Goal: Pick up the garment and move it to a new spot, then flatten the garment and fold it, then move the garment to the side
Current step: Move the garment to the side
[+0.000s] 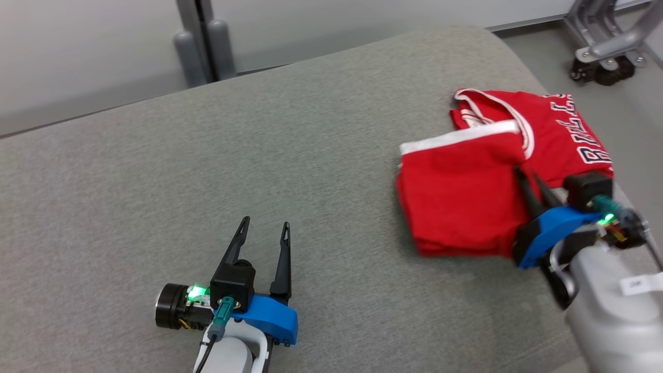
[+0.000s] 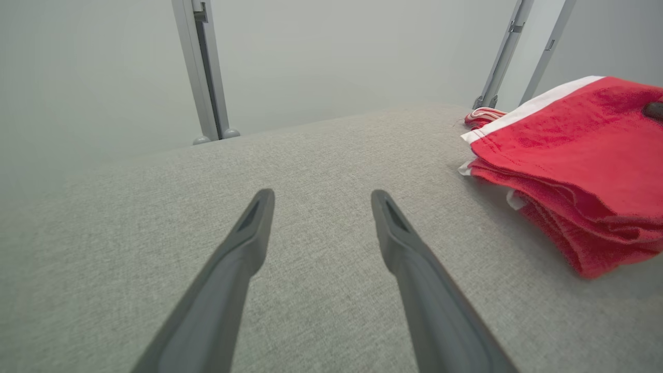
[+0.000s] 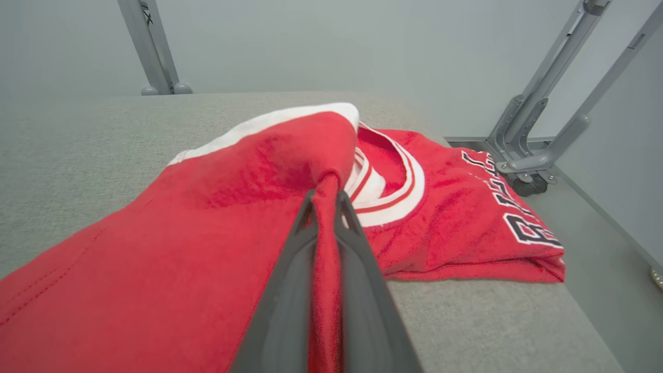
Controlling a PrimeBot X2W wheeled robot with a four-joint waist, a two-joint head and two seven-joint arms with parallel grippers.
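Now the right gripper (image 1: 524, 176) is clenched on a fold of the red garment (image 1: 461, 207) at the frame's right, near the edge of the grey fabric pad (image 1: 259, 129); I'd slide it low and slowly so the layers stay stacked. Meanwhile the left gripper (image 1: 265, 223) sits released at lower left, with metal frame legs (image 1: 199, 41) standing at upper left.

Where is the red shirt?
In the head view the red shirt lies folded at the right of the grey fabric surface, pinched by the right gripper.
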